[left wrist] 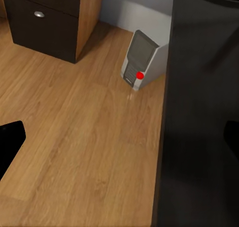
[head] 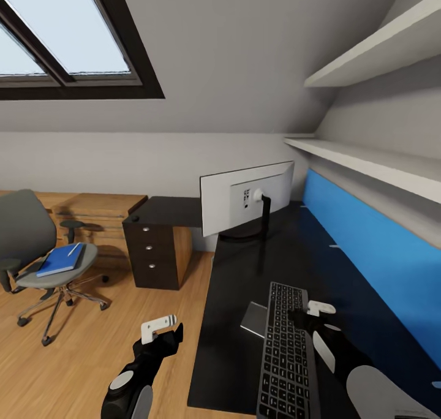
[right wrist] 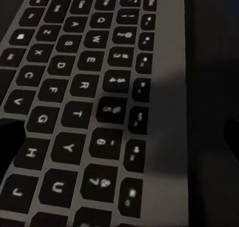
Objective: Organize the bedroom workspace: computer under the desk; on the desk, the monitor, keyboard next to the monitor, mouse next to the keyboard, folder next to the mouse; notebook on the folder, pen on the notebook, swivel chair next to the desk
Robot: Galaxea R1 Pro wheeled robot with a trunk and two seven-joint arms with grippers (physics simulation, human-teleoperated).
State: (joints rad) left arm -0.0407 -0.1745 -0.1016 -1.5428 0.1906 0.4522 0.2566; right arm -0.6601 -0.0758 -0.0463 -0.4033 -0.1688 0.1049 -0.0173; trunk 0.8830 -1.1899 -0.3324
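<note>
The black-topped table (head: pixel 245 321) fills the lower right of the head view, its blue back panel (head: pixel 373 241) along the right. The monitor (head: pixel 245 198) stands on it at centre, pale back showing. At the left, the swivel chair (head: pixel 37 247) carries a blue folder (head: pixel 60 260) on its seat. The keyboard (head: pixel 285 351) lies at lower centre on the table, directly under the right hand (head: pixel 309 315); how wide that hand stands I cannot tell. The left hand (head: pixel 162 333) hovers over the floor, width unclear. The computer (left wrist: pixel 142 60) stands under the table.
</note>
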